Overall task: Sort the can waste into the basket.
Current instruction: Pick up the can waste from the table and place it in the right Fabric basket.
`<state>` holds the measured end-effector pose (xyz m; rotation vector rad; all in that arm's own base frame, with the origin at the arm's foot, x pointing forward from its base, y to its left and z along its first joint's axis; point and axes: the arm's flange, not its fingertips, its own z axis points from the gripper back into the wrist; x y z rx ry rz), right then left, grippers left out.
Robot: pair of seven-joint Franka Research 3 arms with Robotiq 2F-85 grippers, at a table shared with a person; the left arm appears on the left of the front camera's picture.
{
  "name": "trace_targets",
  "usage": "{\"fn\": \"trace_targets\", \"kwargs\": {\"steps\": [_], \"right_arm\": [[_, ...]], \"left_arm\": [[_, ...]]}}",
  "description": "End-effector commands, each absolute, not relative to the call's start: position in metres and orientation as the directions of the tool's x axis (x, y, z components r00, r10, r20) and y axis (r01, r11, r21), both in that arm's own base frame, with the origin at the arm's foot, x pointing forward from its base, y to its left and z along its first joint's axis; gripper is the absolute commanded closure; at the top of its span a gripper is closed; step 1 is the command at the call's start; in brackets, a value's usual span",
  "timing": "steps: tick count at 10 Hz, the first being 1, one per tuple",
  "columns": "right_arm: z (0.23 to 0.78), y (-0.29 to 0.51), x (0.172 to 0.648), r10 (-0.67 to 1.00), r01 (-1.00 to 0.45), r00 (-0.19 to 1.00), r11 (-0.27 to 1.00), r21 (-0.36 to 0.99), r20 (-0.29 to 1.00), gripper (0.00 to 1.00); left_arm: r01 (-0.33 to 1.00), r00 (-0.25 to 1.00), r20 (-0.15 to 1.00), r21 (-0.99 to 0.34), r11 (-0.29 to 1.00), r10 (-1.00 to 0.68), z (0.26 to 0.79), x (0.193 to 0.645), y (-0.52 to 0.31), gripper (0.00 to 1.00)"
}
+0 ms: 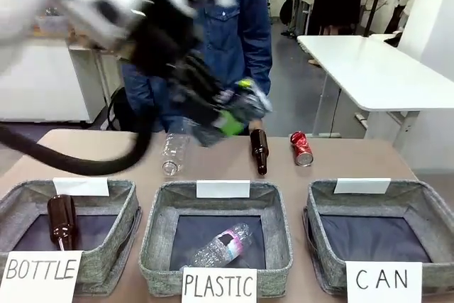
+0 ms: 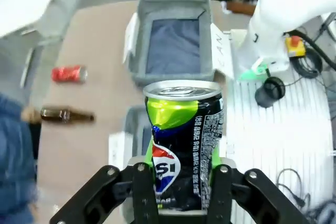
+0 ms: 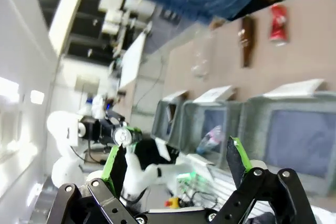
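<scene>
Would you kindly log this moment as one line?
left gripper: shut on dark can, aloft | right gripper: open | red can: on table

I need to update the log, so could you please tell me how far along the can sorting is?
Nothing is done yet: the CAN basket holds no can. In hand: the left jaws are shut on the dark can, held above the table. Left: dropping it in, then the red can, lying on the table near the brown bottle.
</scene>
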<state>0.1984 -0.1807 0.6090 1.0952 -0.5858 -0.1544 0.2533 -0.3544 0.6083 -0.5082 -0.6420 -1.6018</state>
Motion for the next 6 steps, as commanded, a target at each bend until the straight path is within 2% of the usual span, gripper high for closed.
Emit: {"fn": "trace_targets", "kwargs": {"steps": [1, 2, 3, 5, 6], "right_arm": [[0.626, -0.267, 0.145, -0.468, -0.104, 0.794, 0.525, 0.845, 0.389, 0.00], [0.618, -0.294, 0.115, -0.525, -0.086, 0.745, 0.537, 0.839, 0.412, 0.00], [0.620, -0.232, 0.153, -0.467, -0.114, 0.798, 0.503, 0.857, 0.381, 0.00], [0.620, -0.232, 0.153, -0.467, -0.114, 0.798, 0.503, 0.857, 0.381, 0.00], [0.620, -0.232, 0.153, -0.467, -0.114, 0.798, 0.503, 0.857, 0.381, 0.00]], "left_arm": [[0.969, -0.248, 0.629, 0.155, -0.193, -0.737, 0.604, 0.288, -0.424, 0.60], [0.951, -0.298, 0.608, 0.129, -0.279, -0.736, 0.593, 0.283, -0.472, 0.60], [0.944, -0.298, 0.611, 0.078, -0.319, -0.733, 0.576, 0.278, -0.509, 0.60], [0.927, -0.325, 0.550, 0.027, -0.373, -0.769, 0.526, 0.263, -0.564, 0.60], [0.934, -0.343, 0.508, 0.090, -0.347, -0.790, 0.502, 0.260, -0.584, 0.60]]}}
